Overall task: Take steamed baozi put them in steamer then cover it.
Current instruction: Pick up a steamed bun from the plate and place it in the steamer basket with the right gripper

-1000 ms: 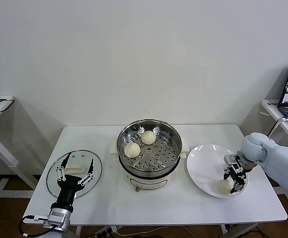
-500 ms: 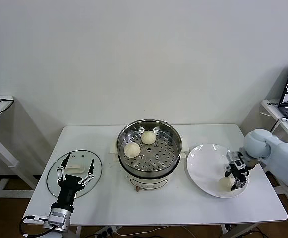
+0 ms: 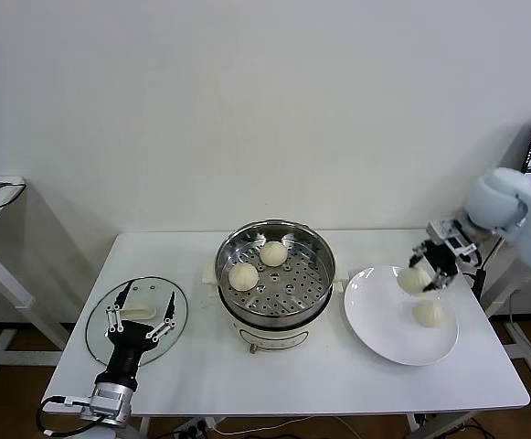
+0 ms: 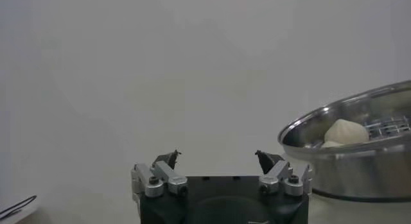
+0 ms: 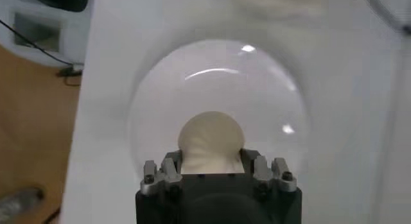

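Head view: right gripper [image 3: 427,268] jaws are closed on a baozi [image 3: 413,279] above the plate [image 3: 375,320]. Soft dough could slip out before the steamer [image 3: 275,271]. Left gripper [image 3: 138,316] waits, jaws wide and empty, over the cover [image 3: 100,329].

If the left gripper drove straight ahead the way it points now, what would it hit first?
Probably nothing on the table: the left gripper, fingers open, faces the bare wall. The steamer sits off to one side of that line.

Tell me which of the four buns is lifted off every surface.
The bun held in the right hand above the plate. One bun lies on the plate; two sit in the steamer.
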`<action>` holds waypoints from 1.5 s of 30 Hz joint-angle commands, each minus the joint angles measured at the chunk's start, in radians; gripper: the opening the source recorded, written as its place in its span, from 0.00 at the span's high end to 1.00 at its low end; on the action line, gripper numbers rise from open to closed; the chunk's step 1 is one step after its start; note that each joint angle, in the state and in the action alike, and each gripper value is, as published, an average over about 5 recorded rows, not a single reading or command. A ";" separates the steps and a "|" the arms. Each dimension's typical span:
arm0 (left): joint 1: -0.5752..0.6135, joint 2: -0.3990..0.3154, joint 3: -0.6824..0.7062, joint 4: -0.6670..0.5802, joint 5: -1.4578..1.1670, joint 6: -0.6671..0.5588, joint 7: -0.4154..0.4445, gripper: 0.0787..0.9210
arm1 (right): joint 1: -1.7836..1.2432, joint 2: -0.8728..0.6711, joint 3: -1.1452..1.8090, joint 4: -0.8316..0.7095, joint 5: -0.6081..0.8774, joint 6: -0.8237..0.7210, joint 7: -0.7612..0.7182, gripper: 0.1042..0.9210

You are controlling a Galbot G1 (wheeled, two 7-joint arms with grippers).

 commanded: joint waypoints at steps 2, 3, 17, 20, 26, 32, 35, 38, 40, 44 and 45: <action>0.000 0.001 -0.010 -0.001 -0.001 0.001 0.001 0.12 | 0.369 0.120 -0.173 0.163 -0.026 0.221 0.033 0.31; -0.001 0.001 -0.011 0.000 -0.001 0.002 0.001 0.12 | 0.377 0.134 -0.185 0.179 -0.034 0.230 0.040 0.31; -0.008 0.001 -0.026 0.010 -0.005 0.001 0.005 0.12 | 0.355 0.418 -0.366 0.181 -0.165 0.436 0.229 0.29; -0.007 0.001 -0.037 0.016 -0.008 -0.002 0.010 0.12 | 0.316 0.444 -0.370 0.179 -0.206 0.458 0.252 0.29; -0.011 0.001 -0.047 0.028 -0.010 -0.005 0.016 0.12 | 0.238 0.472 -0.366 0.199 -0.253 0.490 0.292 0.28; -0.017 0.002 -0.053 0.040 -0.010 -0.007 0.020 0.12 | 0.183 0.476 -0.372 0.209 -0.248 0.508 0.329 0.28; -0.020 0.002 -0.056 0.049 -0.010 -0.009 0.021 0.12 | 0.171 0.479 -0.376 0.207 -0.228 0.504 0.334 0.28; -0.023 0.001 -0.055 0.053 -0.010 -0.009 0.022 0.12 | 0.167 0.489 -0.382 0.194 -0.208 0.499 0.336 0.28; -0.024 0.001 -0.056 0.054 -0.010 -0.010 0.022 0.12 | 0.164 0.497 -0.389 0.185 -0.195 0.491 0.335 0.28; -0.024 0.001 -0.061 0.057 -0.010 -0.011 0.024 0.12 | 0.154 0.513 -0.399 0.166 -0.183 0.477 0.328 0.28; -0.024 0.002 -0.063 0.058 -0.011 -0.011 0.025 0.12 | 0.150 0.518 -0.402 0.160 -0.181 0.475 0.326 0.28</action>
